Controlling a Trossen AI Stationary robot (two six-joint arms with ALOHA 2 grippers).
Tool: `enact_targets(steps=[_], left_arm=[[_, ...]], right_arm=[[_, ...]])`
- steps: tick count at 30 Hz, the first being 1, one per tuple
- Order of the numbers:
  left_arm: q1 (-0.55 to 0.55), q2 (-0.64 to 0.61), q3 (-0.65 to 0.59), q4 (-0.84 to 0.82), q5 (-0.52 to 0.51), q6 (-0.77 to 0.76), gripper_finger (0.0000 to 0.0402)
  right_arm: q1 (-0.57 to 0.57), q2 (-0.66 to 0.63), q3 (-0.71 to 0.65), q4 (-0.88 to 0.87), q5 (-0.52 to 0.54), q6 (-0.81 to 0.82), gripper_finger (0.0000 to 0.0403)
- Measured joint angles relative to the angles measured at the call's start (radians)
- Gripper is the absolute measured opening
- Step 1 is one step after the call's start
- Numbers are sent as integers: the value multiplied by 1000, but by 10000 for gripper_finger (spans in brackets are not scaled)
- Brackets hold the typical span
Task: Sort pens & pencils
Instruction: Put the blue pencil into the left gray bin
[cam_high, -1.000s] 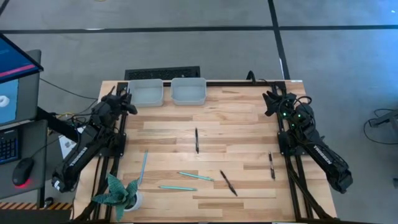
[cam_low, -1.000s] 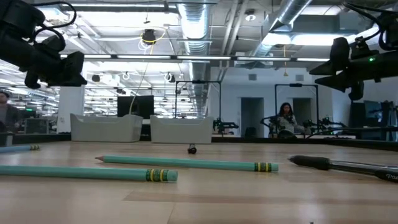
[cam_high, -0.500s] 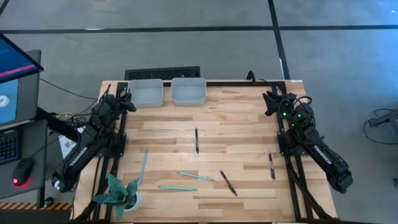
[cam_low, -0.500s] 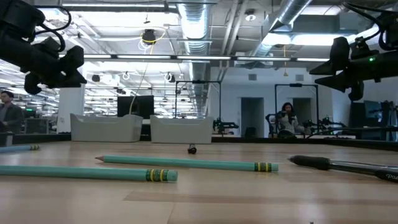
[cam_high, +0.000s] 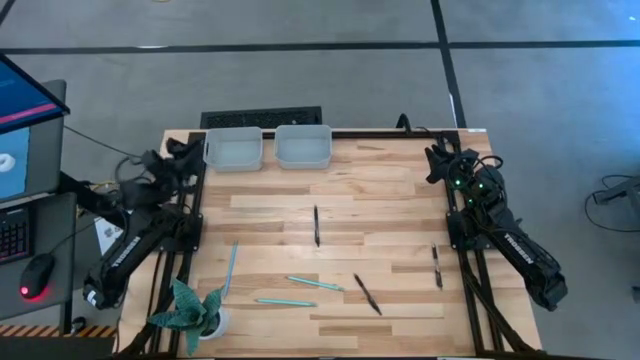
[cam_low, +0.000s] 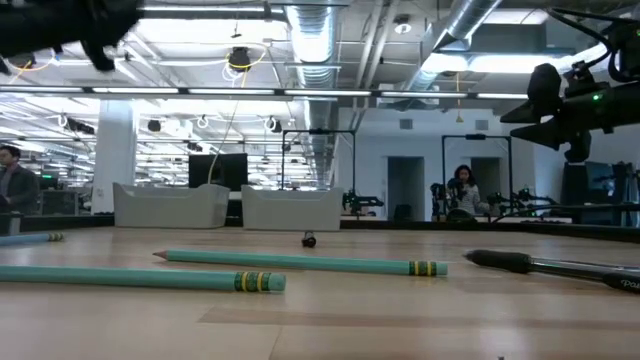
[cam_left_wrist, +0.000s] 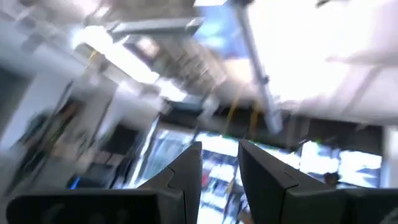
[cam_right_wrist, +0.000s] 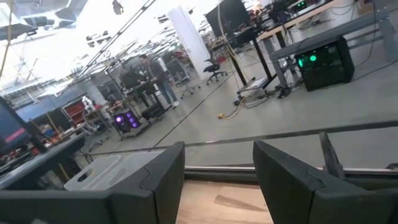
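Wooden slats form the worktop (cam_high: 400, 190), set in a large open hall with ducting overhead.

Left gripper (cam_high: 180, 152): raised off the far-left edge of the worktop, beside the left grey bin (cam_high: 233, 149). Its wrist view looks up at the ceiling; the two fingers (cam_left_wrist: 186, 174) stand a narrow gap apart with nothing between them.

Right gripper (cam_high: 437, 160): raised at the far-right edge. Its fingers (cam_right_wrist: 165, 171) are spread with nothing between them, pointing along the far edge toward the bins.

Right grey bin (cam_high: 303, 146): just beside the left one at the far edge. Both look empty.

Task items, all lying flat on the worktop, well apart from both grippers:
- Black pen (cam_high: 316, 225), centre.
- Black pen (cam_high: 367, 294), near-centre, diagonal.
- Black pen (cam_high: 437, 267), right side.
- Teal pencil (cam_high: 230, 268), left side.
- Teal pencil (cam_high: 314, 284), near-centre.
- Teal pencil (cam_high: 271, 301), near edge.

A potted plant (cam_high: 190, 310) stands at the near-left corner and is not to be sorted.

Handling, as a judgement: each item is light, stiff and thin, and likely to roll or skid on the smooth wood. Take hold at mid-length, fingers set across the shaft, so it does not tip. The pens' smooth barrels may slip more readily than the pencils.
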Motion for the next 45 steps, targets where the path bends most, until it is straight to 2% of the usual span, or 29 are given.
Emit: enact_targets(steps=[4,13,17,22,26,29,34,37,41,45], left_arm=[[0,0,1,91,4,3,94],[1,0,1,74,15,27,101],[1,0,1,24,51,21,138],[1,0,1,-108,27,6,203],[1,1,10,-203,38,-21,229],[1,2,72,-342,89,36,236],[0,57,230,-588,74,138,236],[0,133,339,-708,66,149,236],[0,257,478,-780,85,157,236],[0,389,614,-850,129,263,236]], right_arm=[[0,0,0,0,0,0,212],[0,0,0,-1,0,0,212],[0,0,0,-1,0,0,212],[0,0,0,-1,0,0,212],[0,0,0,0,0,0,212],[0,0,0,0,5,0,212],[0,0,0,0,65,0,212],[0,0,0,1,82,0,212],[0,0,0,1,82,0,212],[0,0,0,1,82,0,212]])
